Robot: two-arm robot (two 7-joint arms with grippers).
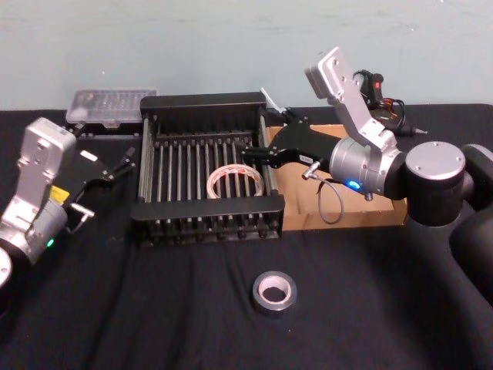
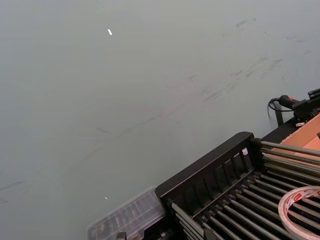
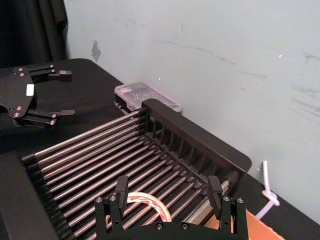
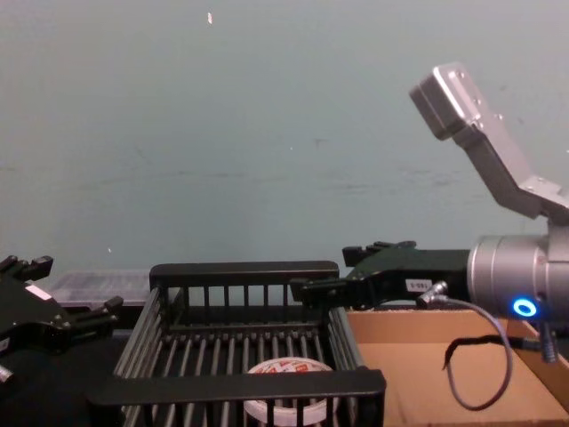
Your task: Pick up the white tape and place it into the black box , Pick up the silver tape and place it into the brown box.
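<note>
Halfway, I see the white tape (image 1: 235,183) in the black box (image 1: 202,103), my right gripper (image 1: 258,155) open and empty, the silver tape (image 1: 274,291) unboxed.

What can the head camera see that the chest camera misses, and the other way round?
Head view alone: the silver tape lying on the black table in front of the crate, not yet moved. Chest view alone: the crate's slatted far wall side-on. Both: the blue-green wall behind the crate, the white tape lying in the black box, the brown box beside it, the open right gripper over the crate's right edge, and the open left gripper left of it.
</note>
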